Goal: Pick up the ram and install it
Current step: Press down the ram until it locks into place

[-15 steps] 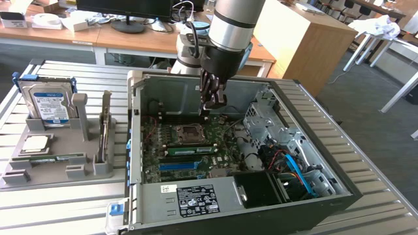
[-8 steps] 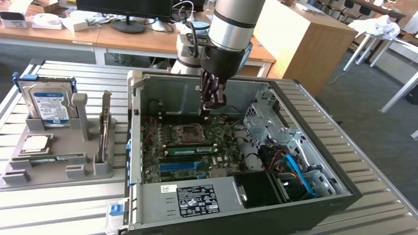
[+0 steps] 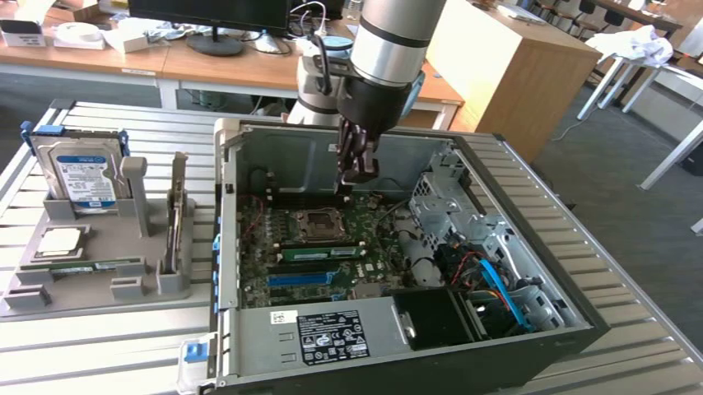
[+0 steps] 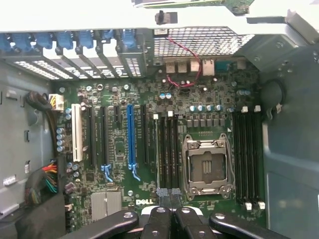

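Standing on a slatted metal tabletop in an office with wooden desks, an open computer case fills the centre of the exterior view. The gripper, jaws together and holding nothing visible, hangs inside the case above the motherboard. The ram lies flat in a grey holder at lower left, well apart, beyond the case's wall.

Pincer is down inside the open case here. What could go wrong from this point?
The shut pincer hangs inside the case, over the memory slots. If it drifts sideways, it could strike the open CPU socket right beside them. If it pushes down out of line with a slot, it could stress the white clips at the slot ends, or the board itself.
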